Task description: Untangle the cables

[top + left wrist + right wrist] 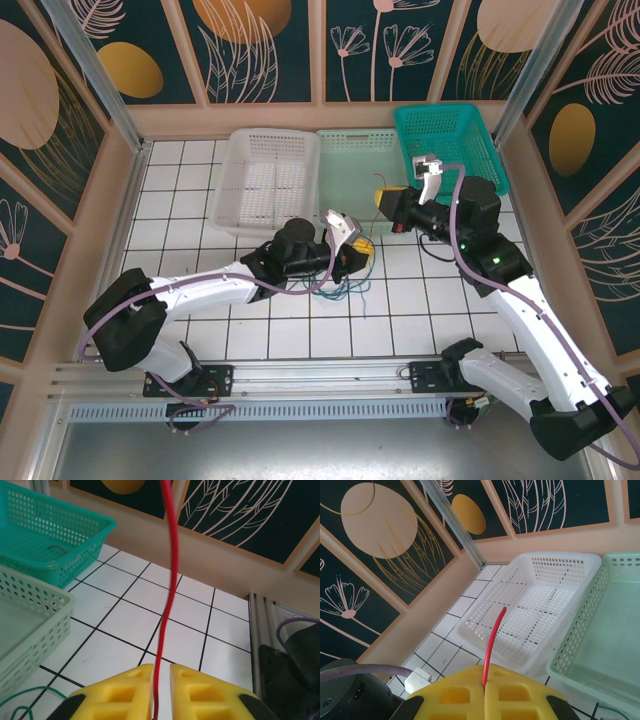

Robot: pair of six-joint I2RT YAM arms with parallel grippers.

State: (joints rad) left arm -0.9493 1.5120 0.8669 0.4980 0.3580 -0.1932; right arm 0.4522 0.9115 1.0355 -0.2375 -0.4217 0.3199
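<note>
A red cable (170,580) runs taut between my two grippers. My right gripper (484,667) is shut on one end of it, and a short red tip (492,640) sticks out past the yellow fingers. My left gripper (161,667) has its jaws drawn close around the same cable. The cable lies against the left finger and a narrow gap is left beside it. From above, the left gripper (360,245) sits just below the right gripper (383,200) at mid-table. The other cables (350,283), green, blue and dark, lie in a loose tangle on the tiles under the left gripper.
Three baskets stand side by side at the back: white (262,180), pale green (355,165) and teal (450,140). A short red wire (57,549) lies in the teal basket. A green cable loop (30,700) lies by the pale green basket. Panelled walls enclose the tiled table.
</note>
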